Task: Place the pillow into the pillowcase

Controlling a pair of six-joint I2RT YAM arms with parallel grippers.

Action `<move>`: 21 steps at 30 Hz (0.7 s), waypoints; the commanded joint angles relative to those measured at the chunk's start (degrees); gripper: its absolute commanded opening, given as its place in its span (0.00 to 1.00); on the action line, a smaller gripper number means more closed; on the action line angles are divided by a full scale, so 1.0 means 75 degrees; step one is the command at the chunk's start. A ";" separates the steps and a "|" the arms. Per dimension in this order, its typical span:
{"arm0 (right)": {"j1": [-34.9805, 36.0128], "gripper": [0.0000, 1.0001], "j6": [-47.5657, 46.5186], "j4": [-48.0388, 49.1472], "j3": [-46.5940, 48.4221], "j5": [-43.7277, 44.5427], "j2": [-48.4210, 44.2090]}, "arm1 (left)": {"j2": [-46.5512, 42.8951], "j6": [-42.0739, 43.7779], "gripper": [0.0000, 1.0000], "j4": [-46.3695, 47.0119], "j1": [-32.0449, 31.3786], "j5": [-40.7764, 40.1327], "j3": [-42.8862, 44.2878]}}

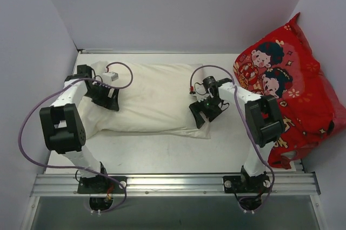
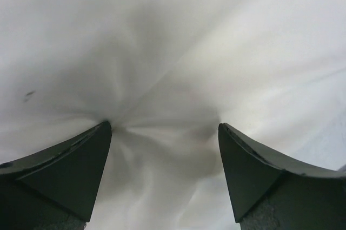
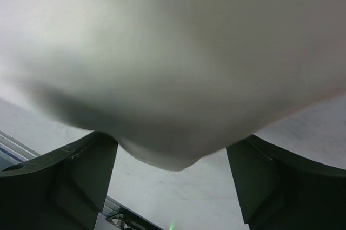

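Pale counter (image 1: 162, 151): pillowcase (image 1: 154, 100) spans from my left pincer (image 2: 163, 126), open on fabric, to right pincer (image 3: 173, 139), open astride corner.

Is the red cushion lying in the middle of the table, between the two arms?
No, the red cushion leans against the right wall, outside the right arm.

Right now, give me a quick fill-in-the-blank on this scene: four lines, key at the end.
1. The red cushion stands on the ___ side of the table.
2. It is printed with ___ cartoon children.
3. The left gripper, pressed onto the pillowcase, is ___ rather than shut.
4. Between the right gripper fingers hangs a ___ of the pillowcase.
Missing words: right; two; open; corner.
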 commanded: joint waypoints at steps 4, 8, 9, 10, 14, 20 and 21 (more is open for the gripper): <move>-0.0027 0.79 -0.0196 0.0026 -0.0686 0.0929 0.0308 | -0.1225 0.1301 0.93 -0.1218 0.1396 0.1088 0.0009; 0.0125 0.79 -0.0195 -0.0020 -0.0745 0.1056 -0.0114 | -0.1401 0.2437 0.93 -0.1831 0.1818 0.0436 -0.0386; 0.0218 0.79 -0.0207 -0.0148 -0.0734 0.1092 -0.0323 | -0.1436 0.2533 0.93 -0.1808 0.1843 0.0282 -0.0621; 0.0254 0.81 -0.0196 -0.0254 -0.0687 0.1035 -0.0465 | -0.1437 0.2592 0.93 -0.1726 0.1843 0.0165 -0.0809; 0.0231 0.86 -0.0137 -0.0536 -0.0675 0.0729 -0.1355 | -0.1052 0.1986 0.86 -0.0954 0.1820 -0.0059 -0.1466; -0.0492 0.89 -0.0511 -0.0782 -0.0664 0.1163 -0.1498 | 0.0564 0.0358 0.75 0.0336 0.1130 0.0023 -0.0602; -0.0728 0.89 -0.0524 -0.0805 -0.0570 0.1163 -0.1312 | 0.0695 0.0215 0.74 0.0360 0.0966 0.0127 -0.0379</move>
